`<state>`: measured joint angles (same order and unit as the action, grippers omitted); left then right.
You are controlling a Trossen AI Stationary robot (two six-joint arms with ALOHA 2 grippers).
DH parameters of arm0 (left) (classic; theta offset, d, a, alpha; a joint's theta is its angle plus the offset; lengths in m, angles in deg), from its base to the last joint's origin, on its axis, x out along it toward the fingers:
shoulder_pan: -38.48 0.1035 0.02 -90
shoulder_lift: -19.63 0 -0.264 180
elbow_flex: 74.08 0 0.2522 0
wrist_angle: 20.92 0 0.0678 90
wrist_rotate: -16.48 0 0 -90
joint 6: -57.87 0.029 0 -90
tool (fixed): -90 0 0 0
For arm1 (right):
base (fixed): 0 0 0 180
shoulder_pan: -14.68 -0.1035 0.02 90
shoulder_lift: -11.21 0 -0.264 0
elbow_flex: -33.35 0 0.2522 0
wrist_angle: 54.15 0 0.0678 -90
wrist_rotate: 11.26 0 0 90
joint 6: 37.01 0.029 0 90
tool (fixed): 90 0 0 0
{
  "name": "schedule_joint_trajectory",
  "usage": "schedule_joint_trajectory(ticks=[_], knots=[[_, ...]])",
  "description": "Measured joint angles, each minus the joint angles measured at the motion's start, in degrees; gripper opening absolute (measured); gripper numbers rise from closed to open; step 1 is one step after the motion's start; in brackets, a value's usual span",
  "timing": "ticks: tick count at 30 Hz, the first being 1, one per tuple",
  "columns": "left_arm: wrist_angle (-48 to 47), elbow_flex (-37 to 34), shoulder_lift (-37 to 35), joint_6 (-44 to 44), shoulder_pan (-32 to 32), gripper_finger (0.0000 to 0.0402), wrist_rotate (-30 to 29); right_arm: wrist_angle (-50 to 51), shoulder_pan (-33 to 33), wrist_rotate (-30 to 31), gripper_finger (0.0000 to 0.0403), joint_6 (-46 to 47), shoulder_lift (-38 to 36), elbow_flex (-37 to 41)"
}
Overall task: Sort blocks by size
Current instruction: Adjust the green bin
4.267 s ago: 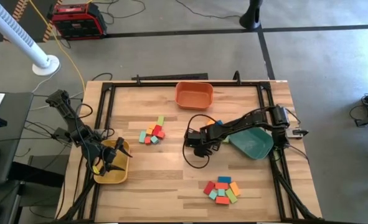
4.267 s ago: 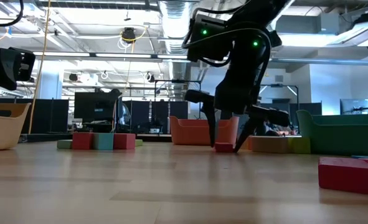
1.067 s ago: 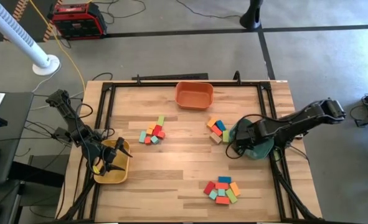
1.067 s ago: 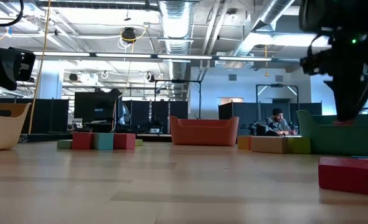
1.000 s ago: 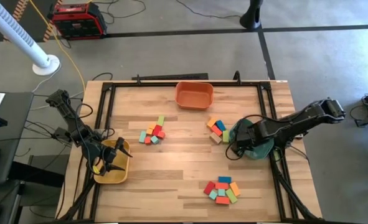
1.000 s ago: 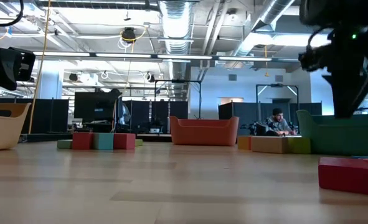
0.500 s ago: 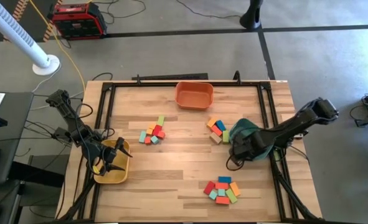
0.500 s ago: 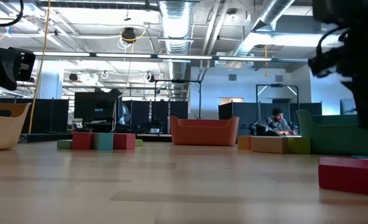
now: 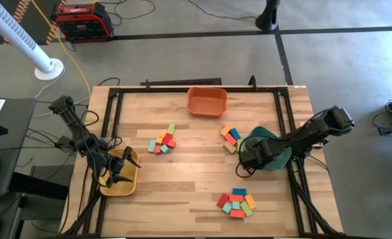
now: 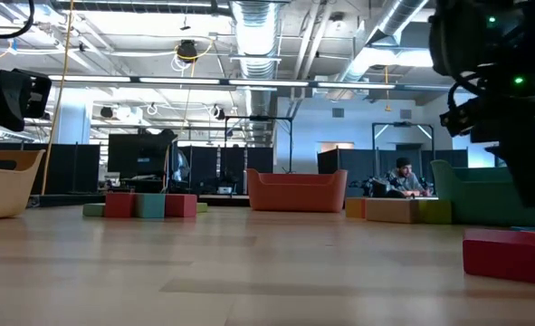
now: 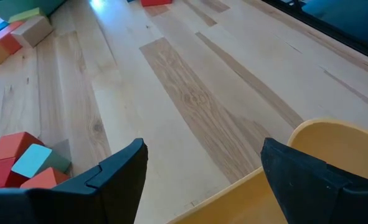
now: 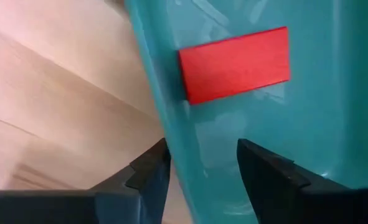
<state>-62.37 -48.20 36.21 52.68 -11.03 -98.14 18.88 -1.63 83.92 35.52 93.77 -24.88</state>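
Note:
A red bar block (image 12: 233, 65) lies flat inside the teal-green tray (image 9: 275, 151), just inside its left wall (image 12: 171, 143). My right gripper (image 12: 199, 171) hangs open and empty over that wall; in the high view it (image 9: 244, 159) is at the tray's left edge. Loose blocks lie in three clusters on the table: one at the middle (image 9: 162, 141), one beside the green tray (image 9: 231, 137), one near the front (image 9: 237, 202). My left gripper (image 11: 202, 174) waits open over the yellow tray (image 9: 119, 182) at the table's left.
An orange tray (image 9: 207, 101) stands at the far middle edge. A black frame (image 9: 113, 126) runs round the table. Bare wood lies between the clusters. In the low view a red block (image 10: 507, 254) lies close at the right, and a person sits far off in the room.
My right gripper has moved from the middle of the table to the green tray, and now hangs over the tray's left wall.

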Motion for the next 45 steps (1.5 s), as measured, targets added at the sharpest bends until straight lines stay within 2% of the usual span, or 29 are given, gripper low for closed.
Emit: schedule_joint_trajectory(ticks=[9, 15, 31, 45], knots=[[0.00, 0.00, 0.00, 0.00, 0.00, 0.0301, -0.01, -4.88, 3.15, -4.23, 0.0102, 3.99, -0.07, 0.00], [0.00, 0.00, 0.00, 0.00, 0.00, 0.0301, 0.00, -6.42, 3.36, -5.74, 0.0062, 9.58, -0.07, -0.02], [0.00, 0.00, 0.00, 0.00, 0.00, 0.0301, 0.00, -14.10, 3.27, -6.47, 0.0056, 25.34, -0.09, -0.02], [0.00, 0.00, 0.00, 0.00, 0.00, 0.0301, 0.00, -12.72, 3.23, -5.03, 0.0056, 36.11, -0.09, -0.04]])
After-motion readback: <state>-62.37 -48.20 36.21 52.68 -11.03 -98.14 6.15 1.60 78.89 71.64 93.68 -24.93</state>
